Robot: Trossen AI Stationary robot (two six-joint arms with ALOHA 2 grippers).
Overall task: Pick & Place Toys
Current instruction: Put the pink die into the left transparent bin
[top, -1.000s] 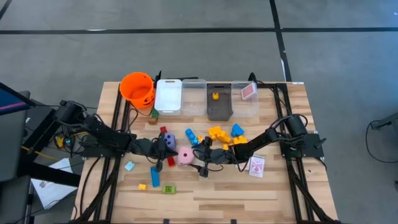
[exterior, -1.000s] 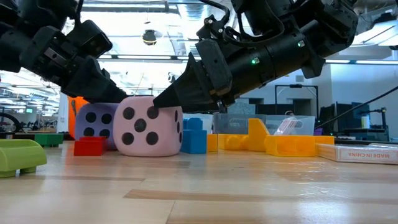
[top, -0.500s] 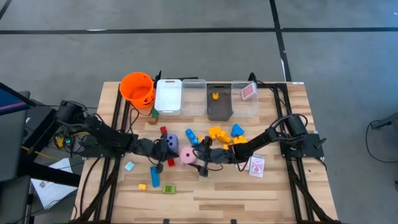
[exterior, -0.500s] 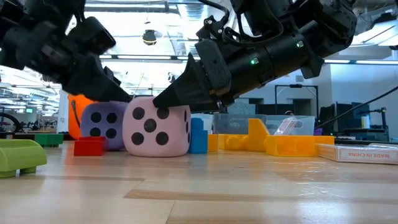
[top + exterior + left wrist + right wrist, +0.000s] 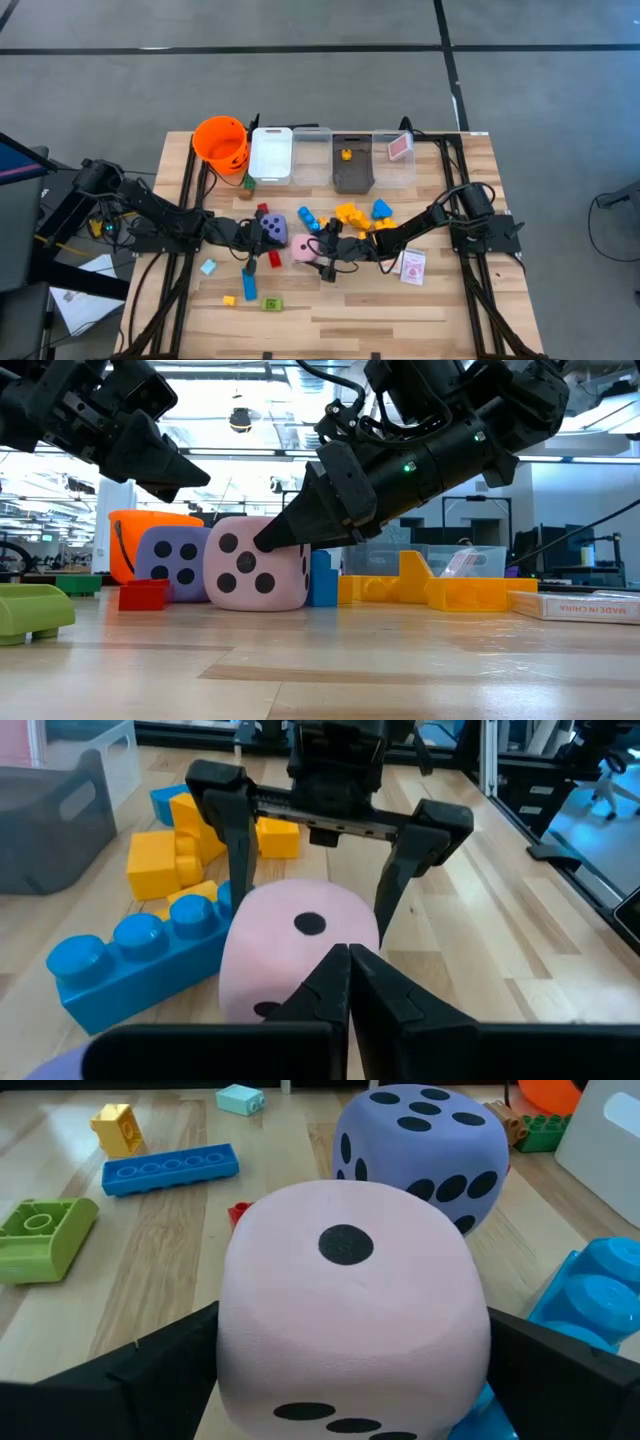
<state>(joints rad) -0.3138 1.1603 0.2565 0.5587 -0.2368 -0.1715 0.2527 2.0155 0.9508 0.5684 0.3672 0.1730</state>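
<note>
My right gripper is sitting low near the middle of the desk, its fingers spread wide on either side of the pink die. In the right wrist view the die is filling the space between my two dark fingers, one dot facing up, though I cannot tell whether either finger is actually touching it. Compared with a second ago, the pink die has slid a little toward the blue block and is now covering more of it in the low view.

My left gripper is pinched together and holding nothing. A second ago it was down against the pink die; now it has lifted, hanging above the purple die. That die has come fully into sight, standing just beside the pink one on its left-edge side.

The red block is sitting in front of the purple die, unmoved. The yellow blocks are clustered behind my right gripper toward the far edge, and a pink-white card is lying nearer the right edge. The orange bucket and the row of bins are lining the far edge, unchanged.
</note>
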